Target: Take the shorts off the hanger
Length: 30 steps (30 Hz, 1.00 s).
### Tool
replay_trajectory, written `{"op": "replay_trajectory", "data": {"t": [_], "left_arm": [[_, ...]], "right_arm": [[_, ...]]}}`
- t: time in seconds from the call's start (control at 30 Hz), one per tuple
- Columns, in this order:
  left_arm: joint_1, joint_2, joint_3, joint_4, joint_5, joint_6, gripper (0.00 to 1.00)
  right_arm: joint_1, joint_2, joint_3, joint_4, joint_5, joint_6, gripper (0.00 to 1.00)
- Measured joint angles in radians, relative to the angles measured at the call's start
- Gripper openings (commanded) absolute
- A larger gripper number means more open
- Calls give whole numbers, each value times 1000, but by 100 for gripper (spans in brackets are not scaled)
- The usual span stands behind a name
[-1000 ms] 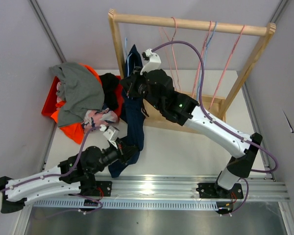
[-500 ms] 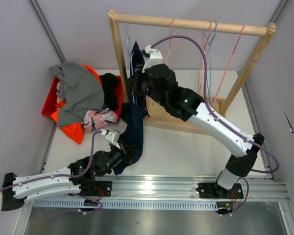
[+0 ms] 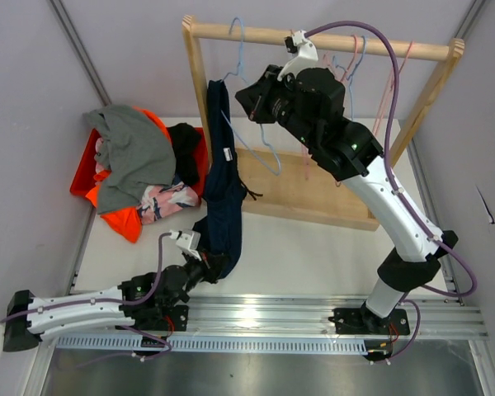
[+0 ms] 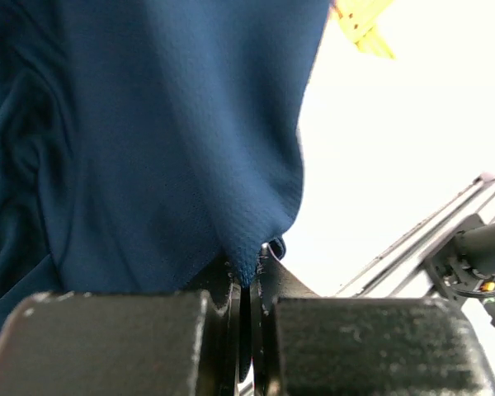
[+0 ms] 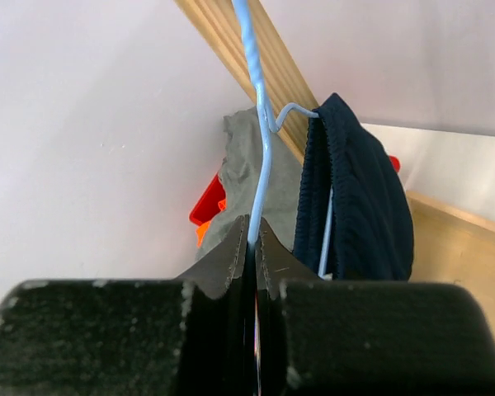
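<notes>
Our left gripper (image 4: 247, 285) sits at seven o'clock, fingers pinching the hem of the shorts (image 3: 221, 190); our right gripper (image 5: 254, 235) is up at twelve, fingers pressed onto the hanger (image 5: 264, 157) wire. The shorts stretch between them, waistband hooked on the hanger beside the rack (image 3: 313, 38). We'd worry about a snag: the waistband catches, and our pull drags the wire loose or the cloth slips.

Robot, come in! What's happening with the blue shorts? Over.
Left fingers shut on navy shorts. Right fingers shut on blue hanger. Shorts hooked on hanger, stretched between arms. Wooden rack post close beside.
</notes>
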Motion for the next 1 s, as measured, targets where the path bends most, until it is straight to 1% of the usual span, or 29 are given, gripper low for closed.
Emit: {"op": "replay_trajectory", "data": {"t": [0.2,0.27,0.37,0.43,0.57,0.6,0.67,0.73,0.87,0.9,0.97,1.0], "left_arm": [[0,58,17,-21,-24,7,0],[-1,78,59,-42,-46,24,0],[6,153,185,-85,-98,89,0],[45,223,293,-98,-103,148,0],[175,351,500,-97,-79,258,0],[201,374,543,-101,-73,285,0],[258,418,628,-129,-58,333,0],[358,455,701,-156,-13,361,0],[657,504,808,-246,140,385,0],[715,520,828,-259,166,390,0],[804,551,855,-268,223,405,0],[829,564,864,-272,245,411,0]], "right_arm": [[-5,-1,-5,-21,-38,34,0],[0,-23,-54,-9,-35,47,0],[32,-83,-148,2,-10,70,0],[65,-136,-212,0,14,89,0],[146,-311,-423,8,53,130,0],[158,-344,-452,3,60,136,0],[162,-379,-458,-10,75,141,0],[162,-386,-425,-19,93,140,0],[161,-358,-276,-86,113,140,0],[161,-354,-237,-104,116,141,0],[161,-353,-179,-144,117,154,0],[161,-358,-161,-162,117,165,0]]}}
